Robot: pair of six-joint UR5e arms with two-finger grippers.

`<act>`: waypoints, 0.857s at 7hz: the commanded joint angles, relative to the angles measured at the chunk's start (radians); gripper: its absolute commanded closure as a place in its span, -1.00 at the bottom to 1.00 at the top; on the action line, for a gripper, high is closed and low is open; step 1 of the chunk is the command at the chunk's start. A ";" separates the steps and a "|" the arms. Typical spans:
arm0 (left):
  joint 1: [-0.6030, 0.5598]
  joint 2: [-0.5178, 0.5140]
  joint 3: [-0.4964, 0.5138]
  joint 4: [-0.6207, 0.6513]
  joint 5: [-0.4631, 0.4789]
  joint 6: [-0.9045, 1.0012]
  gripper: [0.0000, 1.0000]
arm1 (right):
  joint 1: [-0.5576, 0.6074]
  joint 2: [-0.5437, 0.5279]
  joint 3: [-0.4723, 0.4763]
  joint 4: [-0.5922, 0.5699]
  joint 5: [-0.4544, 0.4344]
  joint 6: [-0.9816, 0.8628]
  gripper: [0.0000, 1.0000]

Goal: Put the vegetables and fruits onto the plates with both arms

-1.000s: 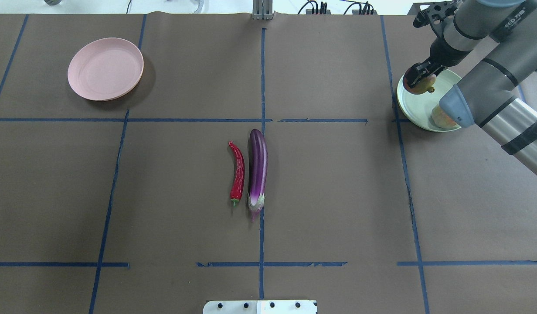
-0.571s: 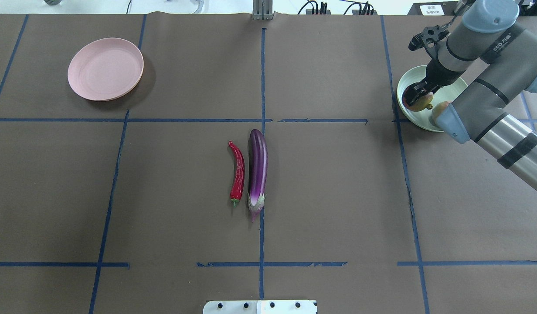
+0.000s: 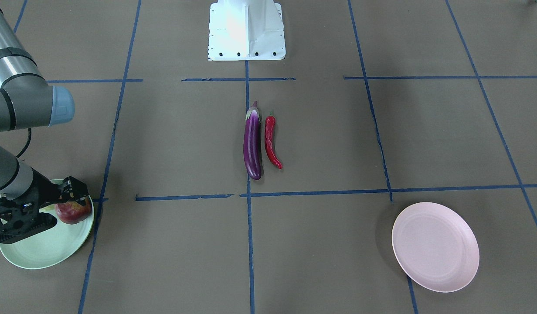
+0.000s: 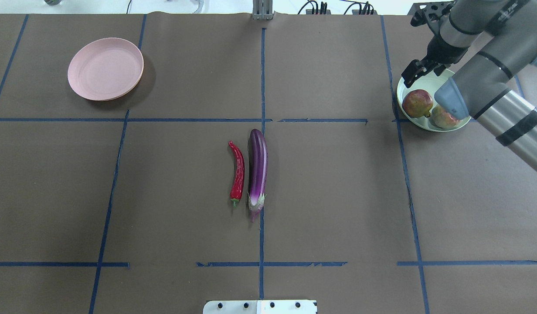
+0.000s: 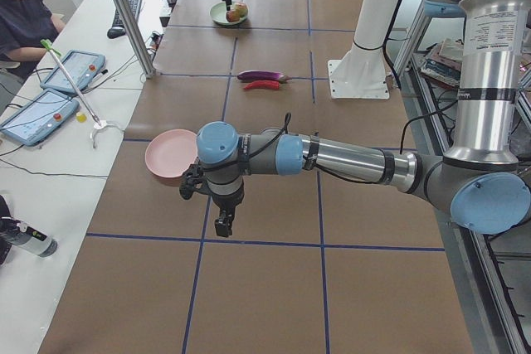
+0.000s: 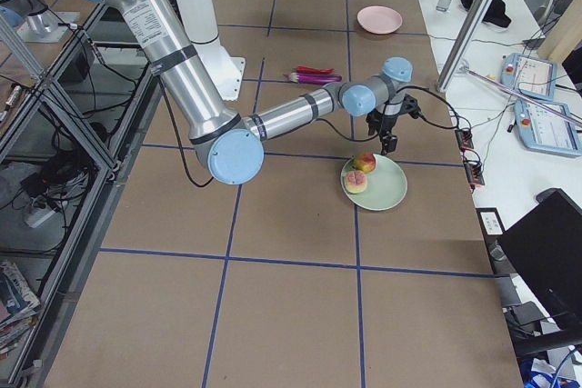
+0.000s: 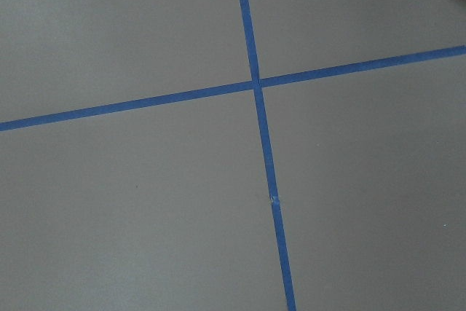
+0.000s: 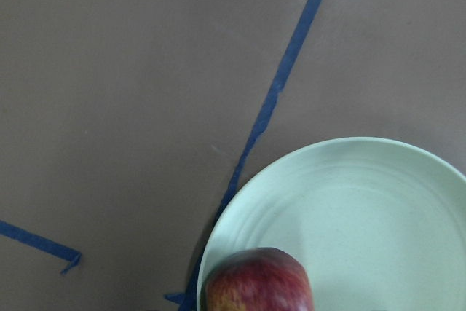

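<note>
Brown table (image 4: 338,196), blue tape (image 4: 262,78) under eggplant (image 4: 257,168)

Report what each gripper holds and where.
Nothing is held. The right gripper hangs open above the green plate, clear of the pomegranate lying there. The left gripper shows no object; its opening cannot be told.

The right arm (image 4: 491,65) enters the overhead view at the 4 o'clock edge. It runs toward 10 o'clock and folds at the elbow, with the wrist turned down. The right gripper (image 4: 419,72) sits at 2 o'clock in that view. It points downward with its jaws parted and nothing between them.

In the exterior left view, the left arm (image 5: 348,159) lies stretched out level, with the forearm running toward 9 o'clock. The left gripper (image 5: 224,223) hangs straight down from its wrist, toward 6 o'clock. Its jaw state cannot be determined.
</note>
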 commanded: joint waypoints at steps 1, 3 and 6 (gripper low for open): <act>0.061 0.002 -0.029 -0.003 0.002 -0.008 -1.00 | 0.134 -0.059 0.098 -0.123 0.049 -0.048 -0.99; 0.067 -0.032 -0.072 -0.016 0.003 -0.007 -1.00 | 0.251 -0.252 0.158 -0.123 0.058 -0.303 -0.99; 0.101 -0.049 -0.075 -0.151 -0.070 -0.136 -1.00 | 0.496 -0.560 0.222 -0.108 0.235 -0.418 -0.99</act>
